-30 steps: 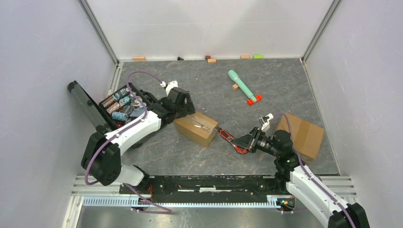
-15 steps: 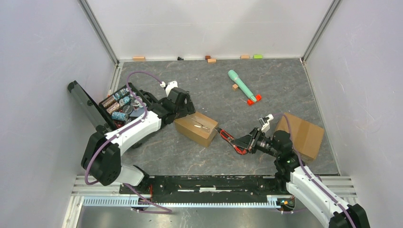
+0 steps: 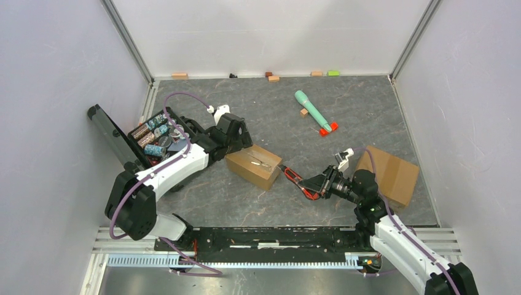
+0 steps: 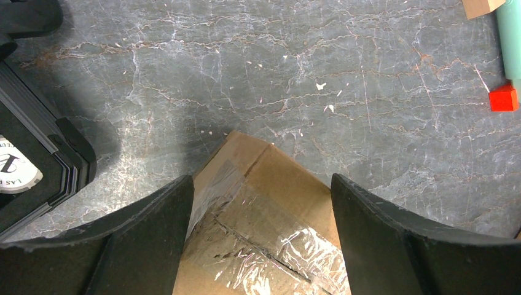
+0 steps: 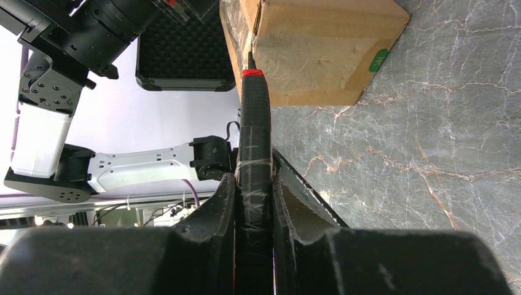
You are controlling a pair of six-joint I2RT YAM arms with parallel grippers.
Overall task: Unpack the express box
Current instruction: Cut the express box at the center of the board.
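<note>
Clamping a cutter (image 5: 254,117) whose tip meets the edge of the express box (image 3: 254,165), the right gripper (image 5: 254,179) faces the left gripper (image 4: 259,184), which holds wide-open jaws at that box; its tape (image 4: 258,246) looks uncut.

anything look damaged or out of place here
The taped box stands out: its clear tape is wrinkled, with what looks like a slit along the top seam. The cutter in the right fingers sits at its edge. Small blocks lie scattered along the far wall.
</note>
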